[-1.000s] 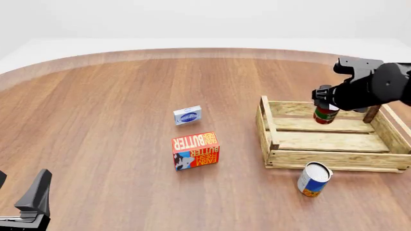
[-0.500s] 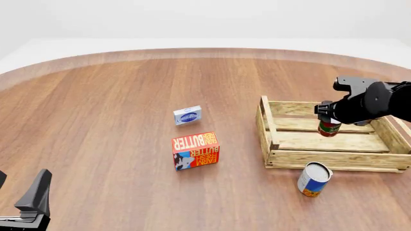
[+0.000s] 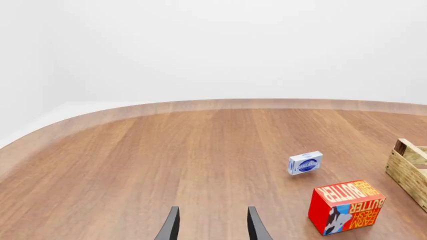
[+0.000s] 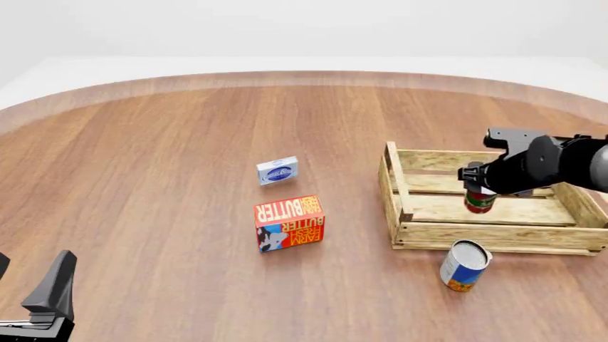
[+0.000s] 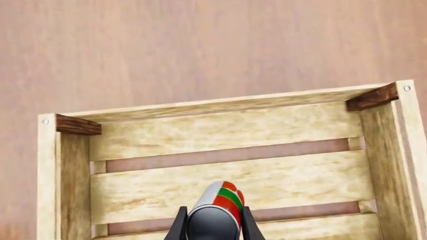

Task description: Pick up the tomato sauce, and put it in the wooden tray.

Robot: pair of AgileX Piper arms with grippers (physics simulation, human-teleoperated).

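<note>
Front view findings. Legible writing: the red carton (image 4: 289, 223) reads "FARM FRESH BUTTER" in yellow and white, printed sideways on its face; the same carton shows in the left wrist view (image 3: 346, 207) with "BUTTER" readable. The small blue-and-white box (image 4: 276, 171) carries an oval mark, text too small to read. The blue-white-orange can (image 4: 463, 266) has no readable lettering. The tomato sauce (image 4: 480, 200) shows only red and green bands with a white stripe; no words can be made out.

Orientation: the tomato sauce stands upright, long axis vertical, its upper end hidden within the right gripper (image 4: 478, 187). In the right wrist view the can (image 5: 217, 212) runs along the fingers (image 5: 180, 226), which press against both its sides, gripping it.

Position: the can is held inside the wooden tray (image 4: 409, 226), over the floor slats, toward the 9 o'clock half of the crate. Contact with the slats cannot be confirmed.

The blue-white-orange can lies at 6 o'clock of the tray, just outside its near wall. The left gripper (image 3: 211, 227) is at the table's near left, fingers parted, holding nothing.
</note>
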